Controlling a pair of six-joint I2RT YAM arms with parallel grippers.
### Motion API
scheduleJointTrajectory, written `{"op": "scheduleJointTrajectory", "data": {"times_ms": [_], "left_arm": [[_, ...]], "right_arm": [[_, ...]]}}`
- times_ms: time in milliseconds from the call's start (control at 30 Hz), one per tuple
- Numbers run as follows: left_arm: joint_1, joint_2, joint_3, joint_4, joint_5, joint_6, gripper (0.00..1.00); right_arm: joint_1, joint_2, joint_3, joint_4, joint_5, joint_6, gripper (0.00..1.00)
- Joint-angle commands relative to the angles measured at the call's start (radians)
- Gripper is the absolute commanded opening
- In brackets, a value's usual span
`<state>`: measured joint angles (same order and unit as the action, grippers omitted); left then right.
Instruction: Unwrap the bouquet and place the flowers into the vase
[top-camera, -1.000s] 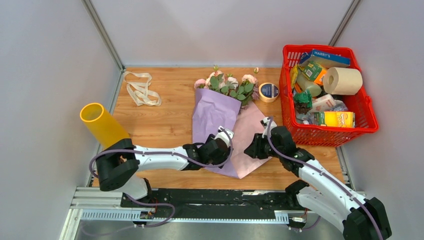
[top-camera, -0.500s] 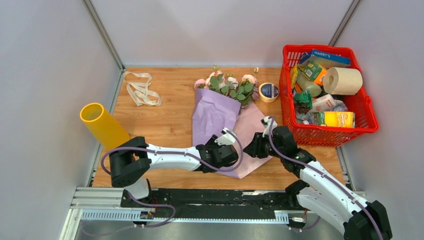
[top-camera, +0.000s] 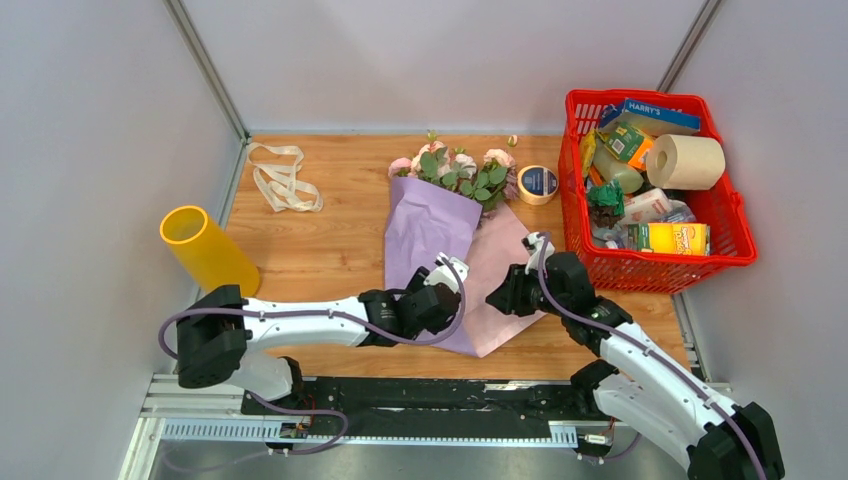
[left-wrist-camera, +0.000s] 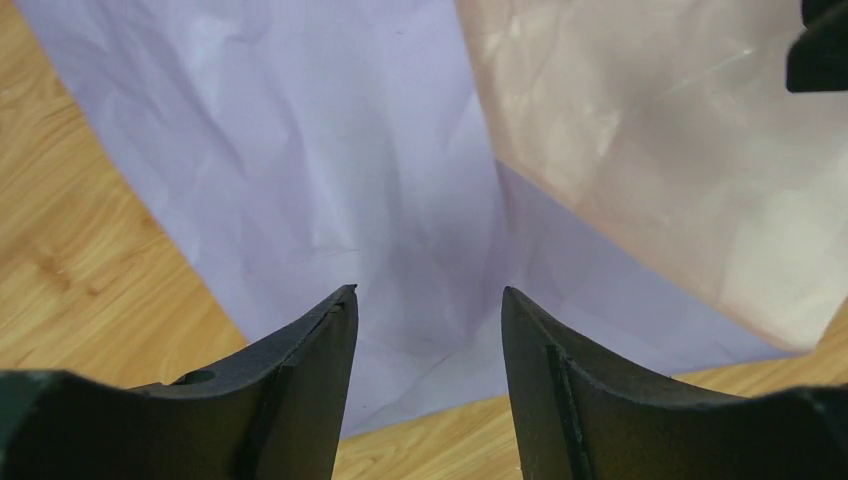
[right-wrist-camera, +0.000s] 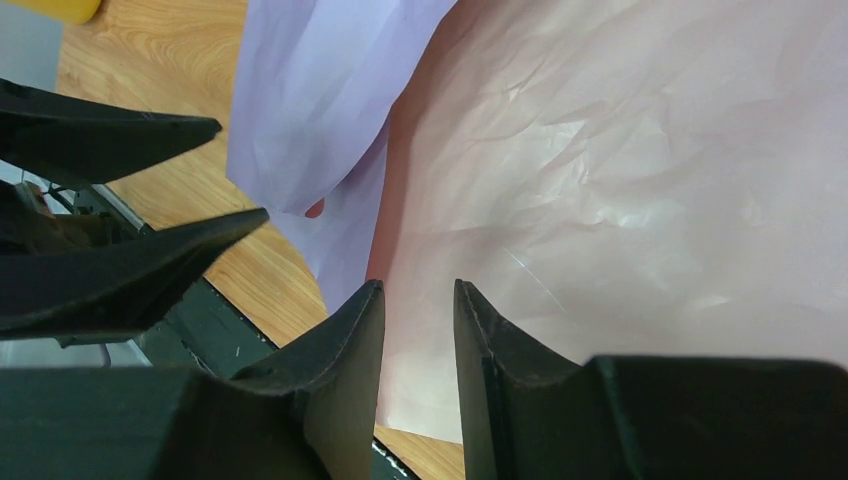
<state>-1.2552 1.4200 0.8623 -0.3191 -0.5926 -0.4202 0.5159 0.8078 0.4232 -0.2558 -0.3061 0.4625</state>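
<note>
Left tool (left-wrist-camera: 429, 291) released over purple wrap (left-wrist-camera: 330, 150); right tool (right-wrist-camera: 419, 284) slightly parted, empty, over pink lining (right-wrist-camera: 620, 180). Pinch wrap edge low, peel sideways.

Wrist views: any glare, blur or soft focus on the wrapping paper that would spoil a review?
Left wrist: lilac wrapping paper blurred, fine creases smeared; left pincer underexposed, near black. Right wrist: pale sheen on the pink inner side, not blown out. Top external: even light, soft shadows, walls splay outward.
</note>
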Motion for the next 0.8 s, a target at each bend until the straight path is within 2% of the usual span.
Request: {"op": "scheduleJointTrajectory", "data": {"times_ms": [0,300,633,733,767], "left_arm": [[-0.007,0.032,-0.026,0.118,0.099,0.081,0.64],[-0.044,0.108,-0.016,0.172,0.083,0.124,0.66],[-0.062,0.203,0.020,0.095,-0.081,0.110,0.62],[-0.082,0.218,0.053,0.046,-0.174,0.118,0.46],[-0.088,0.214,0.056,0.035,-0.190,0.116,0.35]], "right_arm": [[0.004,-0.039,0.009,0.056,-0.011,-0.008,0.35],[0.004,-0.059,0.008,0.058,-0.014,-0.012,0.36],[0.006,-0.068,0.006,0.059,-0.019,-0.012,0.36],[0.003,-0.068,0.005,0.059,-0.021,-0.013,0.35],[0.004,-0.068,0.005,0.059,-0.019,-0.013,0.35]]}}
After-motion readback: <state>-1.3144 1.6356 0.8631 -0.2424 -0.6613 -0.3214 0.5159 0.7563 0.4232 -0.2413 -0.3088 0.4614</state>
